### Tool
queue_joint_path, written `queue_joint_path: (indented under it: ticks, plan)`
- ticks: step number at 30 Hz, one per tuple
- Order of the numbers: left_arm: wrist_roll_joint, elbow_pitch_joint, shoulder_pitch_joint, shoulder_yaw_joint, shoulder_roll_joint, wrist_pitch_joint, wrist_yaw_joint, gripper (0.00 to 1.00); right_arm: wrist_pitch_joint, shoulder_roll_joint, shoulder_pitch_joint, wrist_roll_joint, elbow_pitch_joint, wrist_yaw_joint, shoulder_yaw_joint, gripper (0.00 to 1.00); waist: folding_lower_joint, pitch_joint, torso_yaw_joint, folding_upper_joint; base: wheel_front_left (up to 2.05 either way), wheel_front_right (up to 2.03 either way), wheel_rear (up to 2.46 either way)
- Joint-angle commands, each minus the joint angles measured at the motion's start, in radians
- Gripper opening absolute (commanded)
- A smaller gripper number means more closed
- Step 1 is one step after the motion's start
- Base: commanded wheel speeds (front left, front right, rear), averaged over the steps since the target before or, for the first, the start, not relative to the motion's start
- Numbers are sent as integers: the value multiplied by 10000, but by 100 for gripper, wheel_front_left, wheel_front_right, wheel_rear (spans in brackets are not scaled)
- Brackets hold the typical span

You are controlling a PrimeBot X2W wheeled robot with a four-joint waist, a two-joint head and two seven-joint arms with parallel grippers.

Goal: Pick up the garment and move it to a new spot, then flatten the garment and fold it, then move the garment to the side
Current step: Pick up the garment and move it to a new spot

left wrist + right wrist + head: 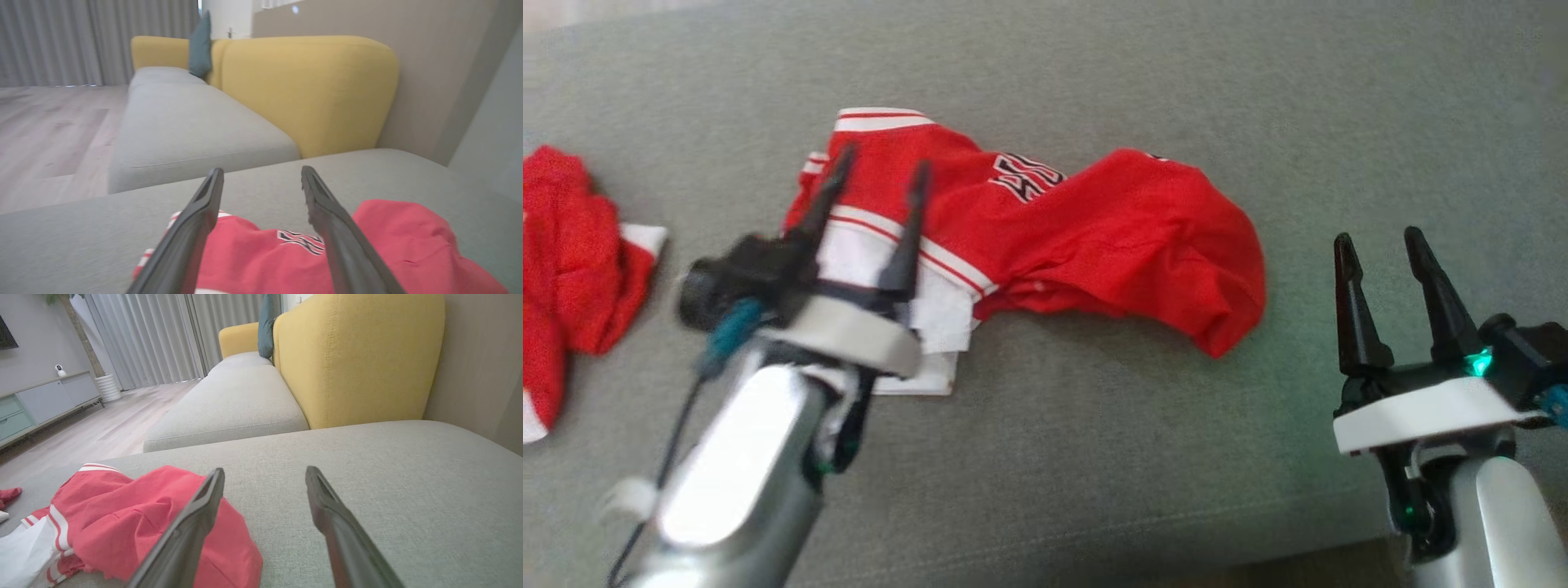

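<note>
The garment (1094, 237) is a red jersey with white and red striped trim and a black-and-white print, lying crumpled in a long heap on the grey cushion (1094, 457). My left gripper (878, 175) hovers open over the garment's left, striped end, with nothing between its fingers. In the left wrist view the garment (261, 261) lies just below the open left gripper (261, 175). My right gripper (1380, 237) stands open to the right of the garment, apart from it. The right wrist view shows the garment (135, 522) to the left of the open right gripper (265, 471).
A second crumpled red cloth (572, 253) lies at the cushion's left edge. A yellow backrest (310, 90) and a further grey seat (192, 126) stand beyond. Wooden floor (49, 130) lies past the cushion's edge. A grey wall (478, 359) bounds the far side.
</note>
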State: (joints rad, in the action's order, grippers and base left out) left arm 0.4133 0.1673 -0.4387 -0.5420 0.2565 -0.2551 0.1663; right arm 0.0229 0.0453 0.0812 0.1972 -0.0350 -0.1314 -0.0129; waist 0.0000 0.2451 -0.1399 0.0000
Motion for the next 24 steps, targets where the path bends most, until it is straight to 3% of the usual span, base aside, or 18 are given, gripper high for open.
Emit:
queue_joint_path:
  ticks: [1,5,11,24]
  plan:
    - [-182,-564,75,798,372,-63,186,100,-47,49,98,-112,-390,7,-157,100,0,-157,285,0,0,0,0]
    - [-276,-1134,977,2008,530,-64,442,100,-193,49,28,-235,-451,7,-132,100,0,-324,606,0,0,0,0]
    - [-357,-1384,2201,3196,488,-65,363,100,-398,49,-166,-410,-492,7,-130,100,0,-670,863,0,0,0,0]
    - [-933,-1534,3611,3550,182,-66,-150,100,-713,49,-728,-441,-651,7,-167,100,0,-1303,845,0,0,0,0]
